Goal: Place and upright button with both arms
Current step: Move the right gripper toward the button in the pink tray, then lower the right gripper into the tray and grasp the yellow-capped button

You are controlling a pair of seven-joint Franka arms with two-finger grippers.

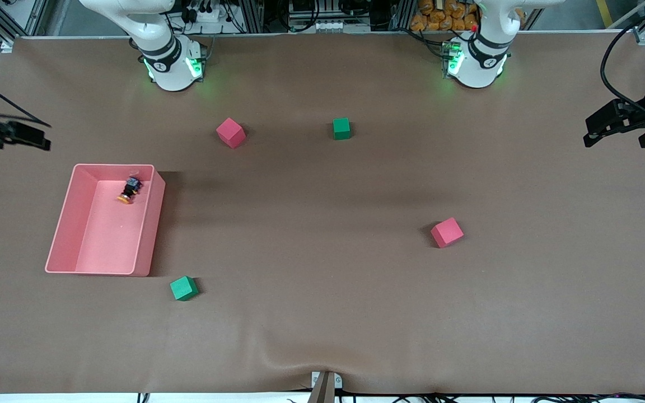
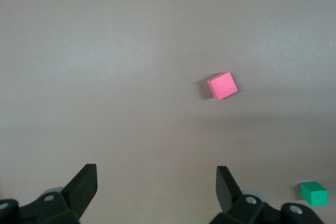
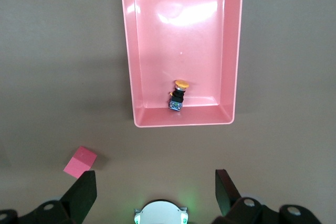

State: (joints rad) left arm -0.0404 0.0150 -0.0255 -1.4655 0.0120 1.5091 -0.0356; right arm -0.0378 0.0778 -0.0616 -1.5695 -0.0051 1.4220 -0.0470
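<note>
The right gripper hangs wide open and empty over the bench at the right arm's end, and right by it sits a pink tray with the button in the corner nearest the robots' bases, tipped on its side with the orange cap toward the front camera. The left gripper hangs over the left arm's end, also spread wide and holding nothing, with a red cube and a green cube on the bench below.
</note>
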